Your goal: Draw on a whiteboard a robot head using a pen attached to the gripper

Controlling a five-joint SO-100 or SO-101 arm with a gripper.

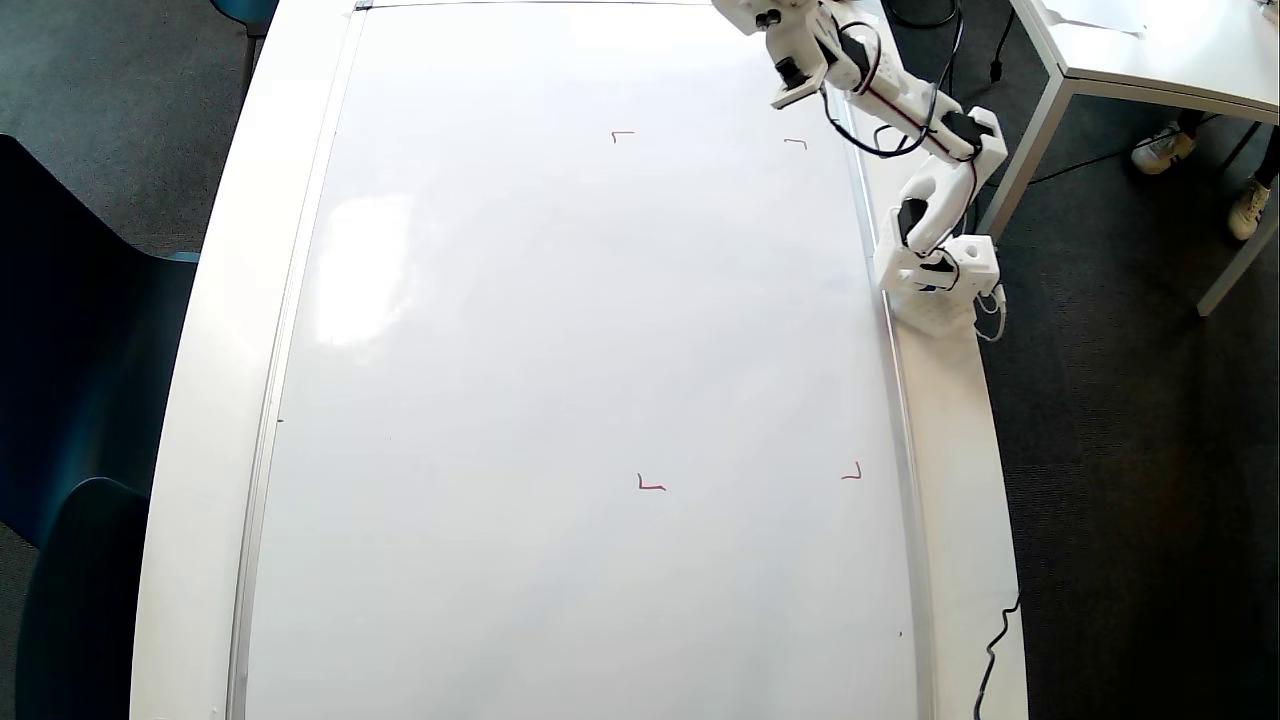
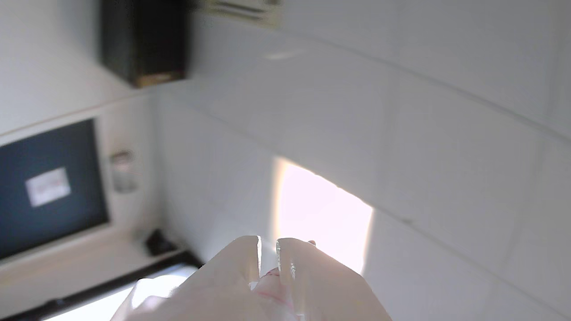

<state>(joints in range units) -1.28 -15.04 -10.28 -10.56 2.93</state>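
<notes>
My white plastic claw (image 1: 790, 85) is up high at the far top corner of the big shiny white board with the thin silver frame (image 1: 560, 400), seen from above. In the wrist view my claw (image 2: 267, 254) points up at a white wall and a dark screen (image 2: 49, 187), not down at the board. My two fingers sit very near each other with only a thin slit between them. Something pale with a bit of red peeks out low in that slit. It is blurry, so I cannot tell if I am really squeezing a pen.

The board has no robot head on it yet. I see only four small red corner marks (image 1: 650, 485), and the clean space between them looks like where the drawing should go.

What could go wrong? If I drop down too hard when I hold a pen, it could bend or slip in my fingers. If I tilt, the tip may miss the board and leave gaps in the line.

The silver frame edge runs right under my arm, next to my white base block (image 1: 940, 285), so I could bump it. There is lots of open board toward the middle
</notes>
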